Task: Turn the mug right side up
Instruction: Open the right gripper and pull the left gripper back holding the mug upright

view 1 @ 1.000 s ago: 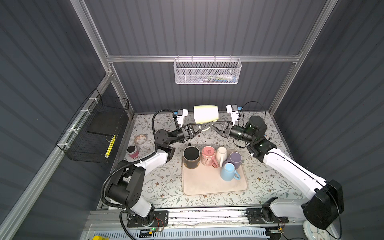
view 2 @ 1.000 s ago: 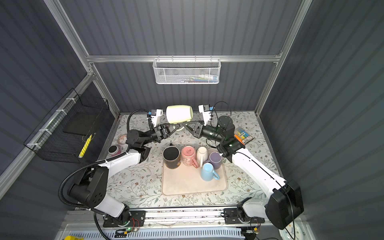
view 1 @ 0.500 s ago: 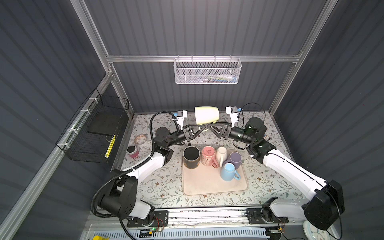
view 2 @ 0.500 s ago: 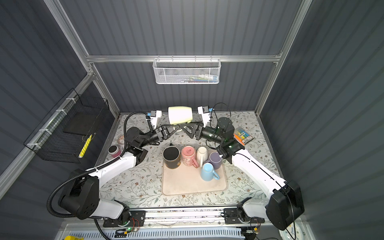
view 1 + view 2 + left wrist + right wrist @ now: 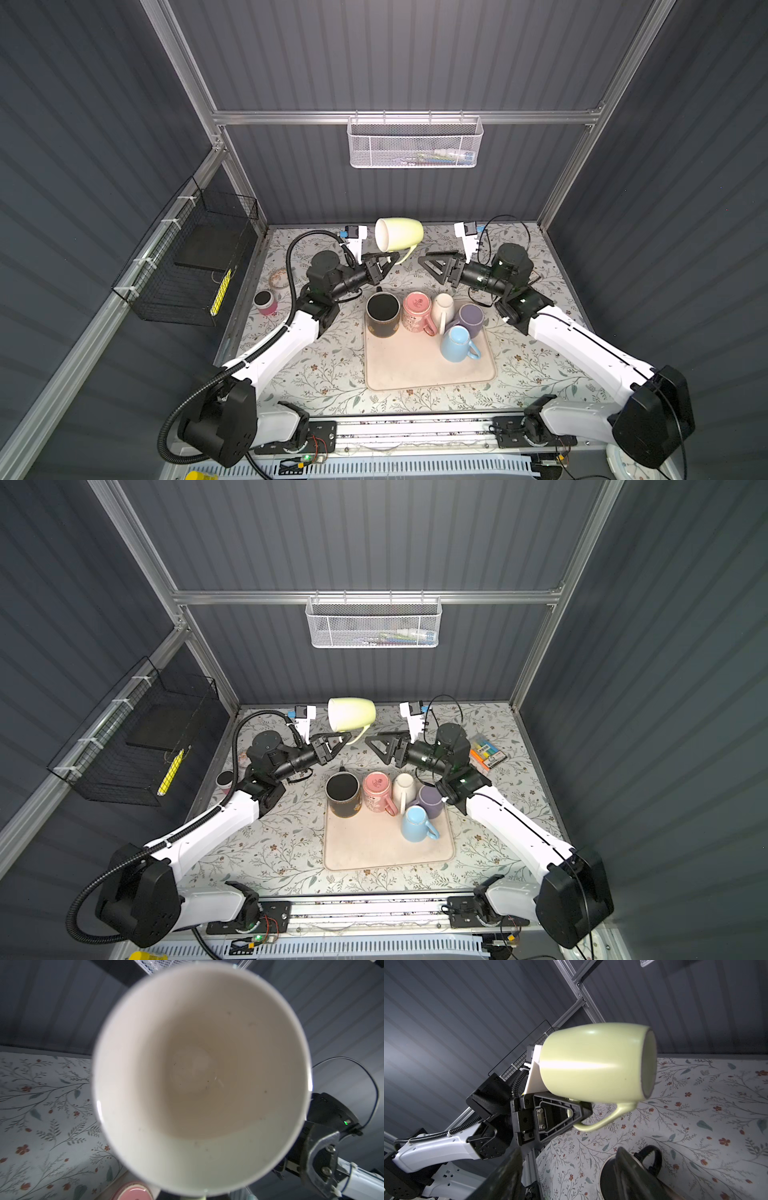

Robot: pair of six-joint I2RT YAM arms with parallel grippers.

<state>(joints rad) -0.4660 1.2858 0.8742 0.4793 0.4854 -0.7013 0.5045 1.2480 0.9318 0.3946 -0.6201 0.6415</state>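
A pale yellow-green mug (image 5: 401, 235) (image 5: 352, 715) hangs in the air above the back of the table. It lies on its side, handle down, with its mouth facing the left arm and its base facing the right arm. My left gripper (image 5: 388, 264) (image 5: 334, 744) is shut on the handle, as the right wrist view shows (image 5: 579, 1113). The left wrist view is filled by the mug's white inside (image 5: 201, 1076), which hides the jaws. My right gripper (image 5: 427, 266) (image 5: 373, 744) (image 5: 571, 1176) stands open and empty, a short way right of the mug.
A beige tray (image 5: 415, 370) holds a black mug (image 5: 382, 311), a pink mug (image 5: 417, 309), a white mug (image 5: 442, 307), a purple mug (image 5: 469, 318) and a blue mug (image 5: 457, 343). A small pink cup (image 5: 264, 301) sits left. A marker pack (image 5: 486, 750) lies right.
My right gripper has opened and let go of the mug. The left gripper keeps the mug by its handle, a little lower than before.
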